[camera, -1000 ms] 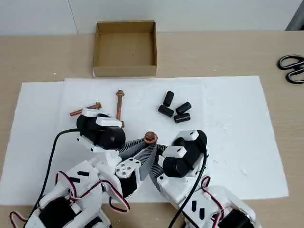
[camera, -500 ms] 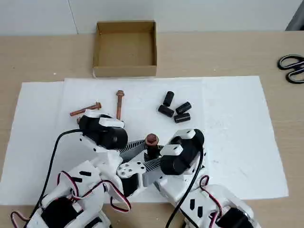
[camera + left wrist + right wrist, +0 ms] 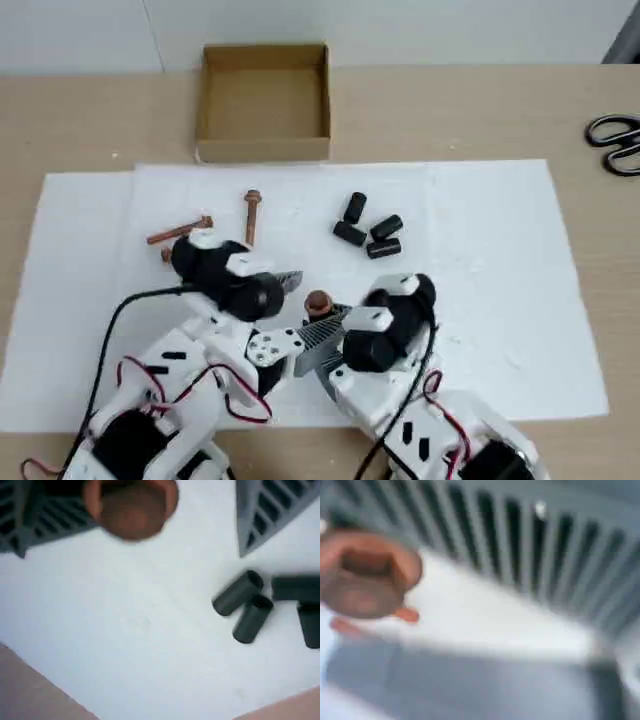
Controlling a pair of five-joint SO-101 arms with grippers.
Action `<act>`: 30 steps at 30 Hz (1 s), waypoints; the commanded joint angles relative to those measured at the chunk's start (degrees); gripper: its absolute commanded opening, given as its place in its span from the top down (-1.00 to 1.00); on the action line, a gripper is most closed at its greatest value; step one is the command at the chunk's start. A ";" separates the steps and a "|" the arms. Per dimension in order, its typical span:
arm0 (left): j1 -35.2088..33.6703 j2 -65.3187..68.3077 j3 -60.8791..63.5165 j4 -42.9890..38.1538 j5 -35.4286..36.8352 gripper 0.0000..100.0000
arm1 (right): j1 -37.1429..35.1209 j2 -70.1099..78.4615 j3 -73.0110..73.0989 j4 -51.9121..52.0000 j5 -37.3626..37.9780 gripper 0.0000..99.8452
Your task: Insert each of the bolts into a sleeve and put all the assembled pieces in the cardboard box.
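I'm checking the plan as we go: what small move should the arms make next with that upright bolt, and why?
Probably draw the left gripper back, clear of the bolt: its jaws stand open either side of the bolt head, while the right gripper holds it upright. Then the right arm could carry it to the cardboard box.

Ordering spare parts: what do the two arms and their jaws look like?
The left arm and right arm have white shells around black motors and grey slotted jaws. A black cable trails from each; red, black and white wires loop near the bases.
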 commanded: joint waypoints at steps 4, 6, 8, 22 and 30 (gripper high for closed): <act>-0.44 0.09 -4.00 -1.93 -0.62 0.49 | 0.13 -0.31 0.44 -1.54 0.53 0.99; -0.62 0.79 -5.58 -1.76 -0.62 0.49 | 0.13 -0.31 0.88 -1.54 0.44 0.99; -2.02 2.55 -7.52 -1.76 -0.35 0.51 | 0.13 -0.31 0.97 -1.54 0.44 0.99; -17.32 18.73 -21.41 -15.47 1.85 0.99 | 7.78 -0.13 0.97 -1.27 0.35 0.99; -29.19 32.88 -33.98 -17.93 1.85 0.99 | 23.16 0.48 5.63 -12.00 0.62 0.99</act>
